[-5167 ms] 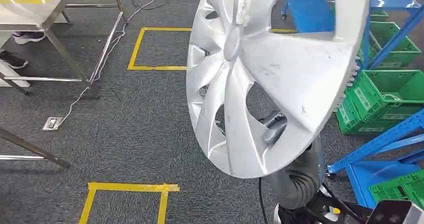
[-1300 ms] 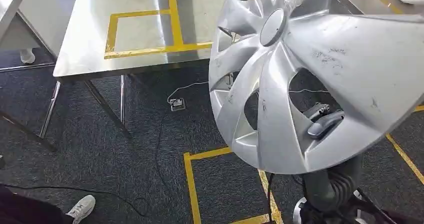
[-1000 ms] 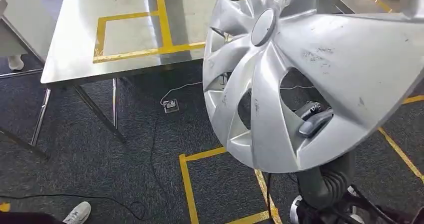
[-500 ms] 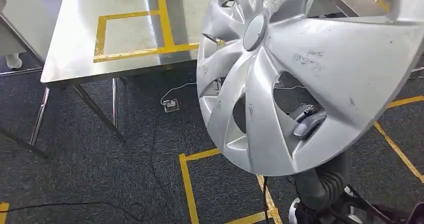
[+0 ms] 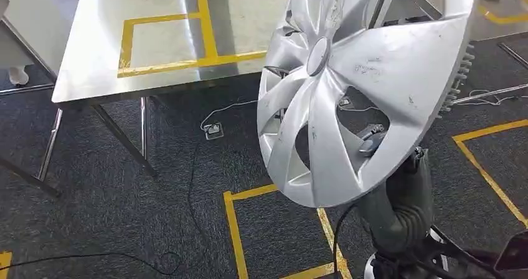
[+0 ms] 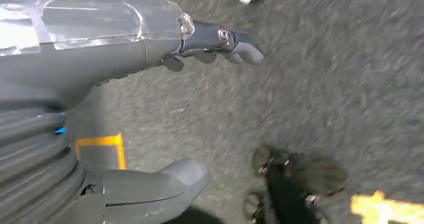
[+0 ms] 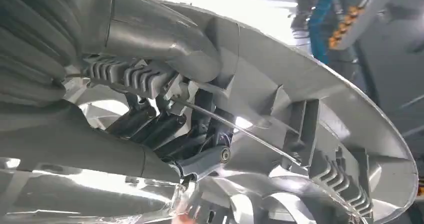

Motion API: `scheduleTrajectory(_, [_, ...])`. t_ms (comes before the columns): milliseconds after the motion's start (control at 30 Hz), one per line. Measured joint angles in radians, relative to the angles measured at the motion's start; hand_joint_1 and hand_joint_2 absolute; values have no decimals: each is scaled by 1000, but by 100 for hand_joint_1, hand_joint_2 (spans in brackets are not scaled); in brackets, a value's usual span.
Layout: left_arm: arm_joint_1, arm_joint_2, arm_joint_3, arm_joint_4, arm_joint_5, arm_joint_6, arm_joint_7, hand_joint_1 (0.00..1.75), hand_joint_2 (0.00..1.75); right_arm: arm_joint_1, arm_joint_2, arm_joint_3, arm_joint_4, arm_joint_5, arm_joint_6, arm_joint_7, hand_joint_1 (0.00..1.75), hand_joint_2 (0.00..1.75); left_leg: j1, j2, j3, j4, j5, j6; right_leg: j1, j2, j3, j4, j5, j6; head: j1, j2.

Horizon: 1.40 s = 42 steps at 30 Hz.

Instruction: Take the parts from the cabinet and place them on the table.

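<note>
A: Head view first: we see the silver hubcap [image 5: 367, 86] held up on edge, well above the dark carpet [image 5: 124, 217], its spoked face turned toward us. Taking the steel table [image 5: 81, 73] as our landmark, the hubcap hangs in front of the table's right part and hides some of it.

B: Agreed. We see the right hand [image 5: 372, 141] through an opening between the spokes low on the hubcap, dark fingers [image 5: 371, 146] hooked around a spoke. The grey ribbed forearm rises to it from below.

A: From the right wrist view, we are looking at the hubcap's ribbed back, and the right hand [image 7: 190, 134] is clamped on it, thumb pressed along the rim and fingers [image 7: 200, 161] curled into the inner structure.

B: And the left hand [image 6: 165, 109]? In the left wrist view we see it hanging over the carpet with thumb and fingers [image 6: 235, 46] spread apart and nothing between them.

A: Yes, it grips nothing. Back to the table: yellow tape [image 5: 205, 23] marks a rectangle on its top, and more yellow tape [image 5: 233, 229] outlines squares on the carpet in front of the table.

B: We also see a floor socket [image 5: 213, 130] with a white cable just below the table's front edge, and a black cable [image 5: 187, 210] trailing across the carpet nearer to us.
</note>
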Motion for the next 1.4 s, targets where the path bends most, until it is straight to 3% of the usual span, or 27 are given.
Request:
scheduleTrajectory(133, [0,-3,0,0,-9,-1,-5,0,175,14,-14,-4,-35,19,-16,0,175,175,0,0,0,0,-1,1,0,0,0,0,0,0,0,0])
scheduleTrajectory(400, [-1,34,0,0,49,26,-115,0,175,-22,-13,-2,-45,-26,43,-99,175,175,1,2,1,0,-1,1,0,0,0,0,0,0,-1,0])
scheduleTrajectory(1000, [-1,64,0,0,84,49,-136,0,175,-39,-12,7,-39,-50,44,-132,175,175,0,4,0,0,-2,2,0,0,1,-1,0,1,0,0])
scheduleTrajectory(1033, [-1,66,0,0,79,50,-131,0,175,-33,-12,6,-39,-48,38,-140,175,175,-5,4,0,4,-6,10,-4,0,2,-5,0,8,-1,0])
scheduleTrajectory(1133, [-2,71,0,0,73,50,-124,0,175,-28,-12,6,-37,-44,33,-150,175,175,-6,5,2,-1,-4,14,-5,2,3,-8,1,14,-6,0])
scheduleTrajectory(1167, [-2,69,0,0,72,50,-124,0,175,-27,-12,5,-37,-43,33,-151,175,175,6,7,15,-18,3,19,-2,2,3,-6,-5,18,-7,0])
scheduleTrajectory(1200, [-2,69,0,0,72,50,-124,0,175,-25,-12,5,-37,-43,32,-151,175,175,8,8,24,-26,5,21,-1,-12,0,14,-20,22,-3,0])
scheduleTrajectory(1233, [-1,69,0,0,72,50,-124,0,175,-25,-12,5,-37,-43,32,-151,175,175,9,13,28,-29,5,22,-4,-20,-28,71,-55,25,6,0])
scheduleTrajectory(1300, [-1,71,0,0,71,50,-124,0,175,-23,-12,5,-34,-43,32,-152,175,175,9,21,30,-29,0,22,-13,-28,-112,229,-122,35,13,0])
scheduleTrajectory(1333, [-1,71,0,0,70,50,-126,0,175,-19,-11,5,-34,-44,32,-157,175,175,10,23,31,-28,-5,21,-17,-31,-146,283,-131,40,13,0])
scheduleTrajectory(1367, [-1,71,0,0,68,47,-132,0,175,-12,-12,5,-32,-46,31,-164,175,175,10,24,35,-28,-10,18,-22,-35,-155,288,-114,43,14,0])
scheduleTrajectory(1400, [-1,71,0,0,65,45,-139,0,175,-7,-12,5,-30,-48,31,-170,175,175,11,24,40,-28,-15,14,-26,-36,-144,256,-78,46,15,0])
